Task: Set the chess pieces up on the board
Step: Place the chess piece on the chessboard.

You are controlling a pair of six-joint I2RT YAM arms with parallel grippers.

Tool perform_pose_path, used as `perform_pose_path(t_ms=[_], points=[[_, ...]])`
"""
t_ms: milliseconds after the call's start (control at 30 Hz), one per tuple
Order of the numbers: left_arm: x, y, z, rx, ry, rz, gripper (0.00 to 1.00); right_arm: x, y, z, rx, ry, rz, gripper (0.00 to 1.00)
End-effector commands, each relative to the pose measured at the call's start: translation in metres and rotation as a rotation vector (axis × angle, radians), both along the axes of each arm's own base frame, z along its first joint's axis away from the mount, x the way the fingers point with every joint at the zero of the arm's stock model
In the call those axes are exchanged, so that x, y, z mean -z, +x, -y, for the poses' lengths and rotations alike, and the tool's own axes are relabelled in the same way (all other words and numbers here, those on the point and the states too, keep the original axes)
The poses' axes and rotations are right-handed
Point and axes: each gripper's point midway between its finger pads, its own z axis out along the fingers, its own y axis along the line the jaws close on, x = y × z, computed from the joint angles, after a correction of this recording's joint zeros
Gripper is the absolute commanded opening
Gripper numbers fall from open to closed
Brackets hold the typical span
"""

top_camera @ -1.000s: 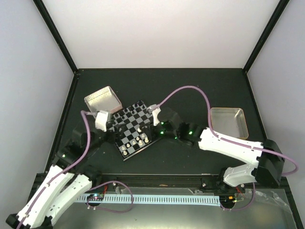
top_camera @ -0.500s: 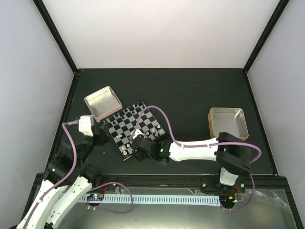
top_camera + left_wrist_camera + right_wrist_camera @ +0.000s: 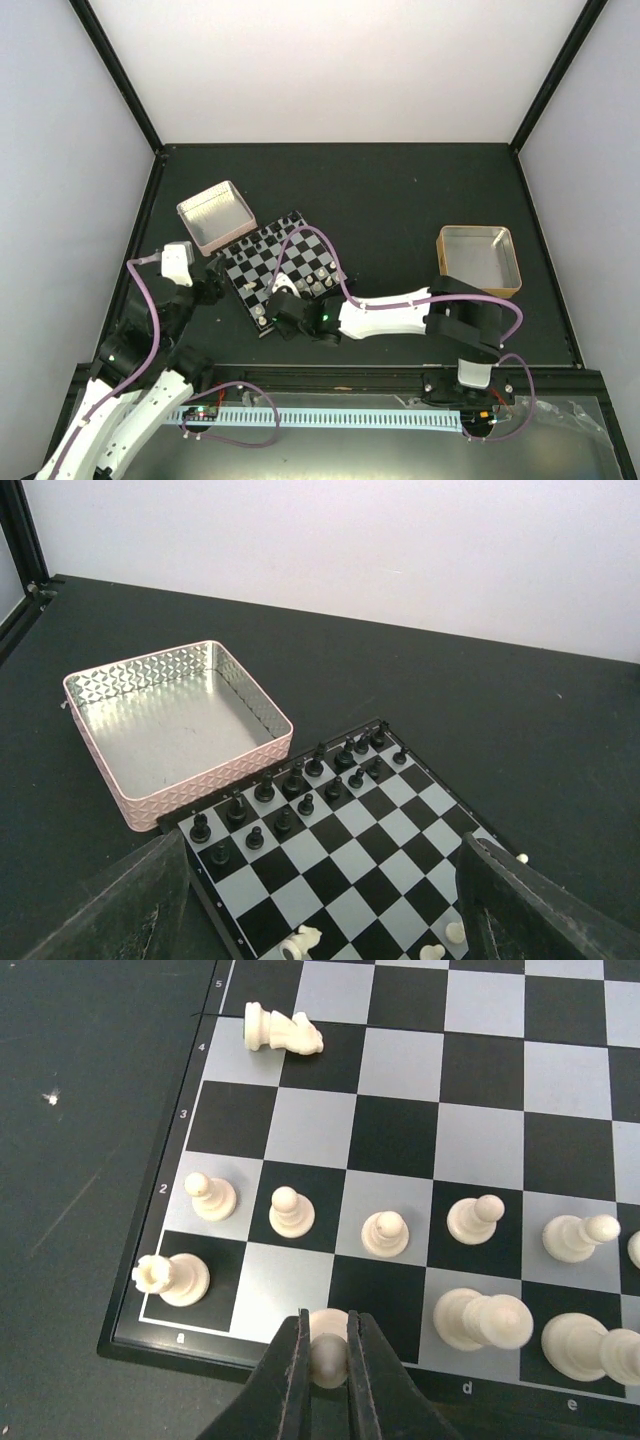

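The right pincer (image 3: 328, 1322) is clamped on a cream-white chess piece (image 3: 328, 1348) at the bottom of the right wrist frame, over the board (image 3: 400, 1140) beside the corner rook (image 3: 172, 1277). Next (I judge) it must set the piece down upright and release. The left pincer (image 3: 320, 908) stands apart, empty.

The top camera looks down from above and behind my bases on the whole tabletop (image 3: 400, 200), the board (image 3: 285, 265) small toward its left edge. My left wrist camera sits low, facing slantwise over the board toward the tabletop's far edge, with my left end effector (image 3: 320, 855) framing the bottom corners. My right wrist camera looks almost straight down, close, past my right end effector (image 3: 328, 1322) at chess pieces (image 3: 385, 1232) on one board corner. All three share the board.
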Motion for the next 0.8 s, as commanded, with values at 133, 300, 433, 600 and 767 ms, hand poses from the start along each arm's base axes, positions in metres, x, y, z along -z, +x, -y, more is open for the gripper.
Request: perform_pose_path(t_ms=[133, 300, 433, 600, 767], points=[[0.003, 0.001, -0.005, -0.029, 0.008, -0.012, 0.75, 0.003, 0.011, -0.004, 0.079, -0.014, 0.025, 0.05], [0.004, 0.002, -0.004, -0.028, 0.01, -0.018, 0.75, 0.008, 0.014, -0.001, 0.104, -0.031, 0.027, 0.05], [0.005, 0.002, -0.004, -0.027, 0.012, -0.022, 0.75, 0.013, 0.014, 0.0, 0.109, -0.041, 0.024, 0.05], [0.006, 0.003, -0.003, -0.025, 0.013, -0.025, 0.75, 0.017, 0.014, -0.004, 0.111, -0.04, 0.013, 0.07], [0.006, 0.003, -0.003, -0.022, 0.013, -0.025, 0.75, 0.02, 0.017, -0.003, 0.135, -0.058, 0.012, 0.08]])
